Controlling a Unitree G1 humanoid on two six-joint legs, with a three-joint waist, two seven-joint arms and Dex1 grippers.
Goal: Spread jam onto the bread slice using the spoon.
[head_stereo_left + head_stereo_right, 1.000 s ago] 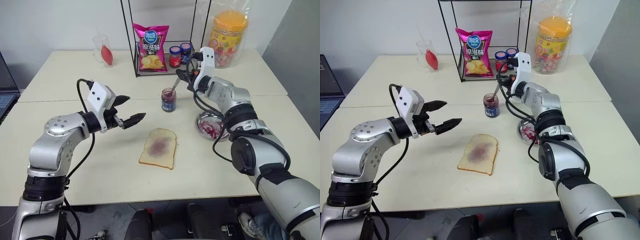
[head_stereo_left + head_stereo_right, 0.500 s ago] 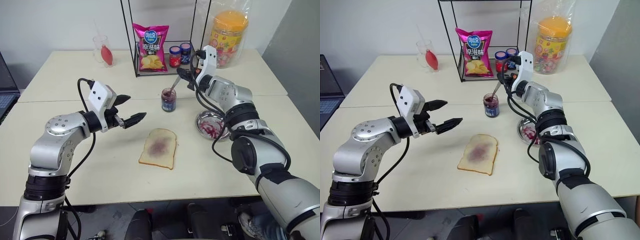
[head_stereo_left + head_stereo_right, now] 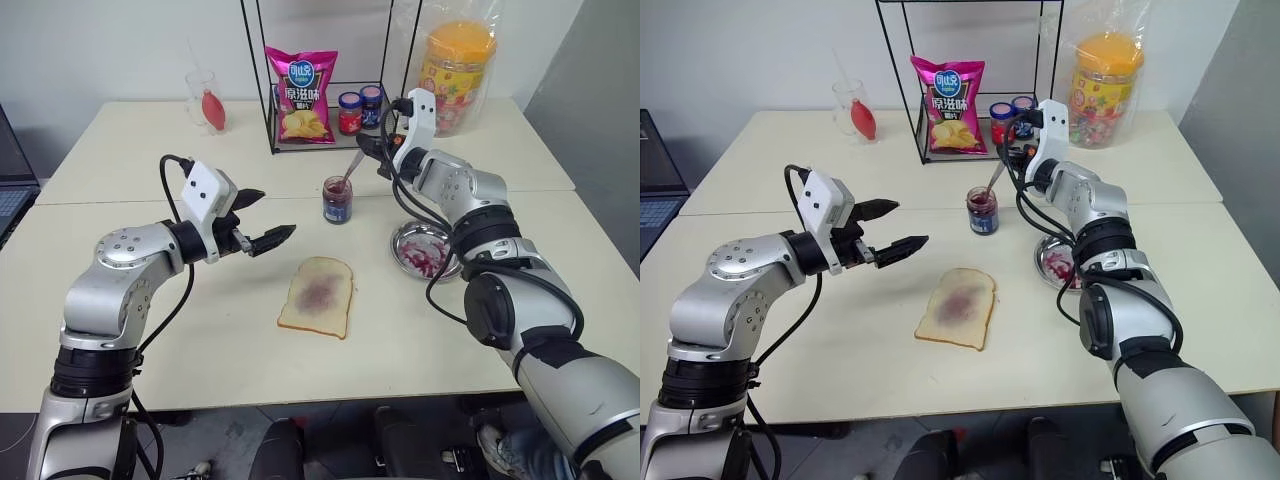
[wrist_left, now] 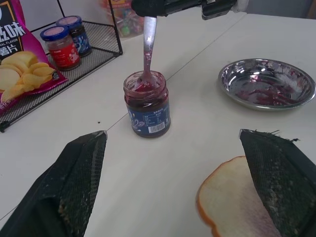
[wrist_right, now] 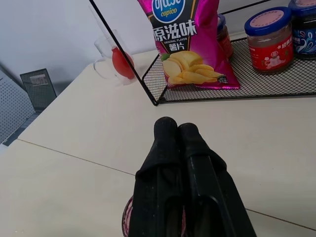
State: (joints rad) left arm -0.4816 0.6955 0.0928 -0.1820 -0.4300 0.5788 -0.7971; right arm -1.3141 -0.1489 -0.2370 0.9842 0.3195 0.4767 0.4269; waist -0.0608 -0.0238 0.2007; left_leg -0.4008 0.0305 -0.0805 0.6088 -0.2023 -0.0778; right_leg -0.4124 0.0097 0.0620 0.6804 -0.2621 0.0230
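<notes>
In the left eye view we hold the spoon [image 3: 349, 171] by its handle in the right gripper [image 3: 371, 150], fingers clamped on it, its bowl dipped into the open jar of jam [image 3: 337, 200], which stands on the table [image 3: 140, 140] near the middle, in front of the wire rack [image 3: 330, 110] at the back edge. The bread slice [image 3: 317, 296] lies flat closer to the front edge, well apart from the jar, a purplish stain at its middle. The steel dish [image 3: 425, 250], smeared red, sits toward the right edge. Our left gripper [image 3: 258, 218] hovers above the table with its fingers spread wide, holding nothing. In the left wrist view the spoon stands nearly upright in the jar, its bowl sunk in the jam. In the right wrist view our two fingers [image 5: 185, 163] press tightly together over the jar's rim. To do this step well, we judge we should scoop a modest load, lift straight up clear of the glass, keep the bowl level on the way to the bread, then draw it flat and lightly from the stained middle toward the crust.
</notes>
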